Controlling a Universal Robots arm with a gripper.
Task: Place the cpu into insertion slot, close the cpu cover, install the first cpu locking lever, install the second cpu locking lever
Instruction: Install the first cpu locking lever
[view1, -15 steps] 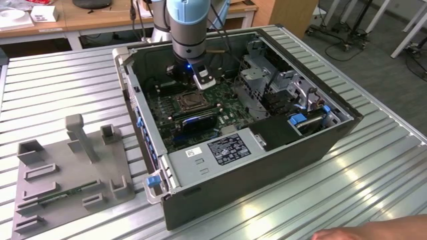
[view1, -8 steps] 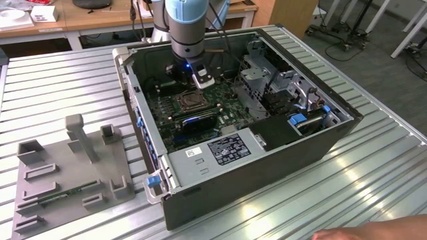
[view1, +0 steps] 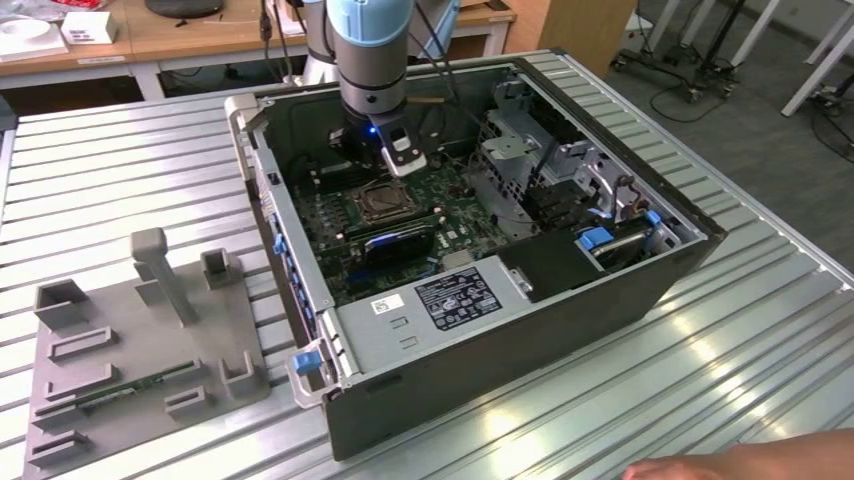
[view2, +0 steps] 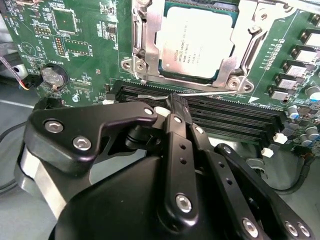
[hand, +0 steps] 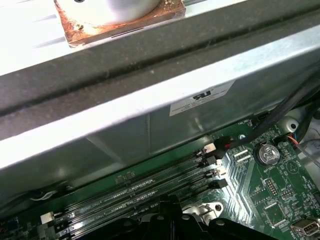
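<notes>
In the second wrist view the cpu (view2: 197, 42) lies flat in the insertion slot (view2: 235, 81), its silver top showing through the cut-out of the cpu cover (view2: 146, 45), which lies down over it. A thin silver locking lever (view2: 220, 95) runs along the socket's edge beside the memory slots. My gripper (view2: 174, 102) is shut, its black tips meeting right at that lever wire; I cannot tell whether they clamp it. In the exterior view the gripper (view1: 404, 165) hangs inside the open computer case just above the socket (view1: 380, 203). Its fingertips (hand: 170, 206) also show in the first wrist view.
Long black memory slots (view2: 235, 117) lie directly under the fingers. A coin battery (view2: 54, 76) sits on the green board. A grey drive cage (view1: 514, 150) and the power supply (view1: 441, 298) crowd the case. A grey fixture tray (view1: 134, 330) stands on the table; a hand (view1: 721, 465) rests at the front edge.
</notes>
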